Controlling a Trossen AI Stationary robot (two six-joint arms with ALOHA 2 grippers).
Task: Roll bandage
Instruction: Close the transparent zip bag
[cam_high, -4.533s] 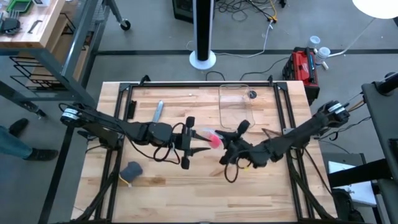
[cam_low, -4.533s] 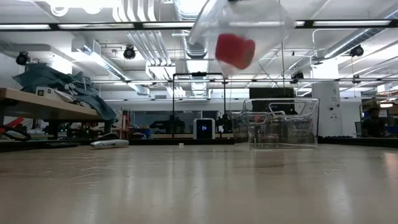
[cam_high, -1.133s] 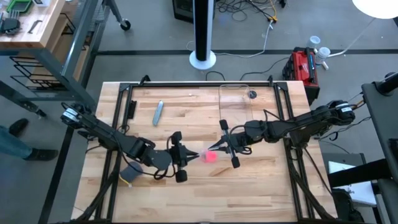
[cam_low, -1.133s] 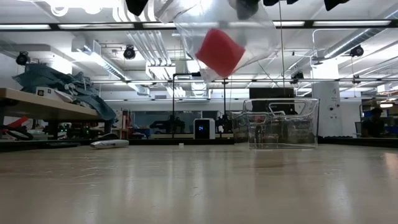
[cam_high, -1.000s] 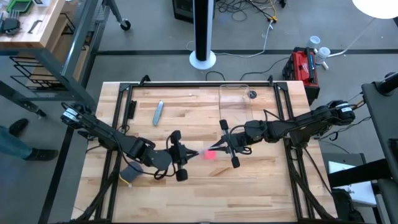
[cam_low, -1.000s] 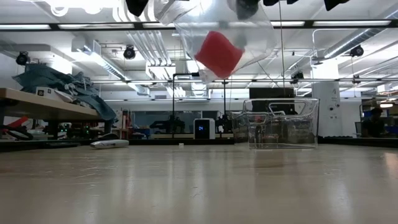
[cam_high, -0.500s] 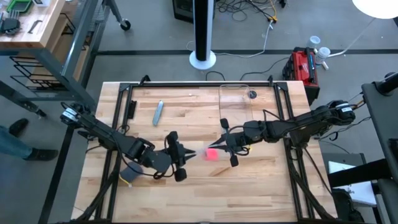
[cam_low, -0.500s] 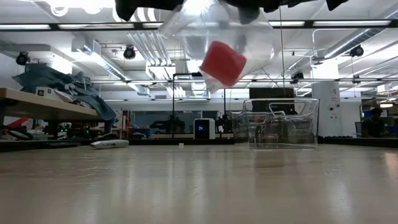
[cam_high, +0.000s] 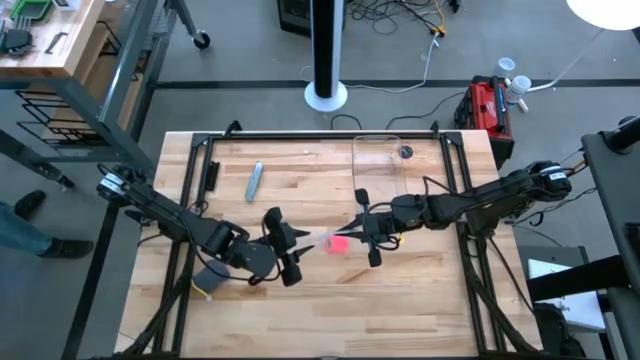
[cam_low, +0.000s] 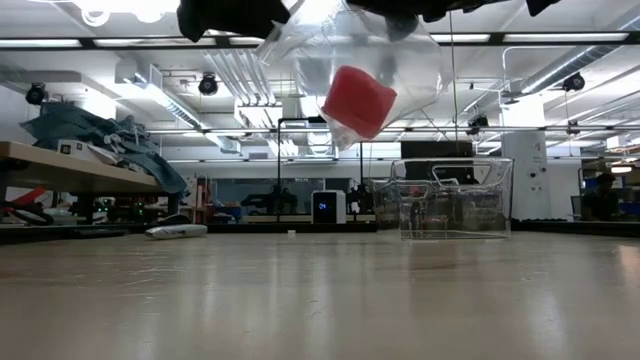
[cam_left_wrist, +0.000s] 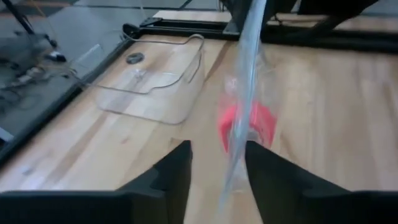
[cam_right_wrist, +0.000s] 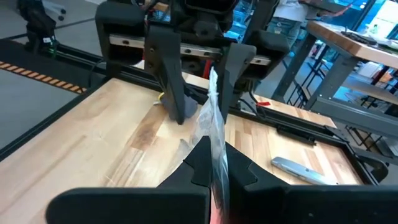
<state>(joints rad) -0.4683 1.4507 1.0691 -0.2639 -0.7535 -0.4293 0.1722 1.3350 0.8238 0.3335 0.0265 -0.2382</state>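
Note:
The bandage is a compact pink roll (cam_high: 338, 243) inside a clear plastic bag (cam_low: 345, 55) that hangs above the table's middle. The roll also shows in the low view (cam_low: 358, 100) and the left wrist view (cam_left_wrist: 245, 124). My right gripper (cam_high: 358, 233) is shut on the bag from the table's right. My left gripper (cam_high: 300, 243) is open on the bag's left. In the left wrist view the bag's edge (cam_left_wrist: 239, 112) runs between its two fingers (cam_left_wrist: 217, 177). My right gripper pinches the bag's upper edge (cam_right_wrist: 214, 134) between its two fingers, coming level from the table's right. The bag hangs below the fingers, lifted clear of the table, with the roll in its lower part. My left gripper: I cannot tell whether its open fingers touch the bag's edge.
A clear plastic tray (cam_high: 375, 165) stands at the far middle of the table, and it also shows in the low view (cam_low: 450, 195). A grey knife-like tool (cam_high: 253, 180) lies at the far left. A dark grey-blue lump (cam_high: 212, 272) lies near the left arm.
My left gripper has drawn a little toward the table's left. The bag with the roll has swayed slightly under my right gripper and stays clear of the table.

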